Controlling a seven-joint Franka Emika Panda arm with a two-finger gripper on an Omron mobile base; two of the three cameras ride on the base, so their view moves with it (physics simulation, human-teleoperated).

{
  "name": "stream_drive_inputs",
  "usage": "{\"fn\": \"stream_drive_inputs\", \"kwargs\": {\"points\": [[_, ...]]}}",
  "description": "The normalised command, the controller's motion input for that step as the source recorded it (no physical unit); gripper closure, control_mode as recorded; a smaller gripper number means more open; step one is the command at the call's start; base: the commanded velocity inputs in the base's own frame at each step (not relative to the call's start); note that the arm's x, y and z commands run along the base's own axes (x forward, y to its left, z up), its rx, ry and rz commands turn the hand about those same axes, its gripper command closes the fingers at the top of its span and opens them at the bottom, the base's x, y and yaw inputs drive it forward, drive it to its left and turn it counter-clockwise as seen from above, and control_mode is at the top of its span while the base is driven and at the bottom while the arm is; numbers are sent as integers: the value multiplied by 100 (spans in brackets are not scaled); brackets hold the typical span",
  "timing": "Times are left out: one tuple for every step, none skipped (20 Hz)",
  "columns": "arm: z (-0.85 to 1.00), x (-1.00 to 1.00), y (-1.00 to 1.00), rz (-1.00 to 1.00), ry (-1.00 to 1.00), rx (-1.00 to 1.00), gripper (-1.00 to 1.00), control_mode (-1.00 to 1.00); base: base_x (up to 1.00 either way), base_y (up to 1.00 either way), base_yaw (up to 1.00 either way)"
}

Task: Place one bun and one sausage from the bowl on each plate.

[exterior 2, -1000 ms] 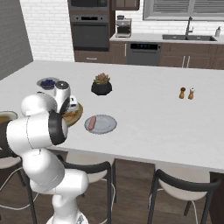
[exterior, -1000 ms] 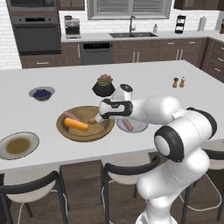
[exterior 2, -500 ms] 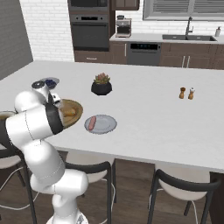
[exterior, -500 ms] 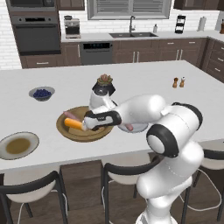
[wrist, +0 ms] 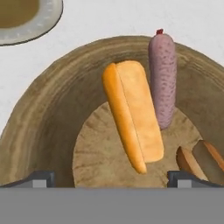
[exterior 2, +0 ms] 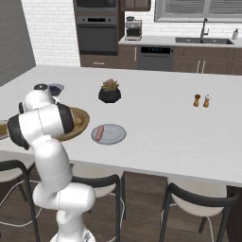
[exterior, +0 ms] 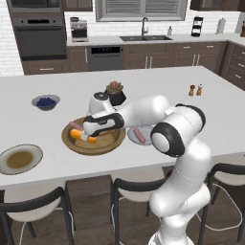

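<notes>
Wooden bowl point(wrist: 39, 131) holds a bun point(wrist: 133, 118) and sausage point(wrist: 162, 78) beneath the released pincer point(wrist: 109, 177).

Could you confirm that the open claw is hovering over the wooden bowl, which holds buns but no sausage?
Not quite: the bowl does hold a sausage, lying beside a bun, as the hand view shows. The claw is indeed open above it.

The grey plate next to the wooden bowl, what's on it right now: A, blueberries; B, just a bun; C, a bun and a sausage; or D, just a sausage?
D: the grey plate holds a single sausage, while an orange bun lies in the wooden bowl.
</notes>
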Motion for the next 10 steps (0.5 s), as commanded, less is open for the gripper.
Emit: {"fn": "stream_drive_inputs", "kwargs": {"points": [[-25, 35, 0, 15, -3, -4, -100, -100, 0, 0, 0], [-31, 7, 0, 15, -1, -5, -100, -100, 0, 0, 0], [-36, 5, 0, 14, -2, -5, -100, -100, 0, 0, 0], [-44, 0, 0, 12, -1, -6, -100, -100, 0, 0, 0], [-44, 0, 0, 10, -1, -4, -100, -100, 0, 0, 0], [-44, 6, 0, 9, -2, -3, -100, -100, 0, 0, 0], [-40, 11, 0, 9, -4, -2, -100, -100, 0, 0, 0], [-25, 16, 3, 4, -1, 0, -100, -100, 0, 0, 0], [-16, 15, 7, 0, 0, 0, -100, -100, 0, 0, 0], [-9, 11, 5, 0, 0, 0, -100, -100, 0, 0, 0]]}}
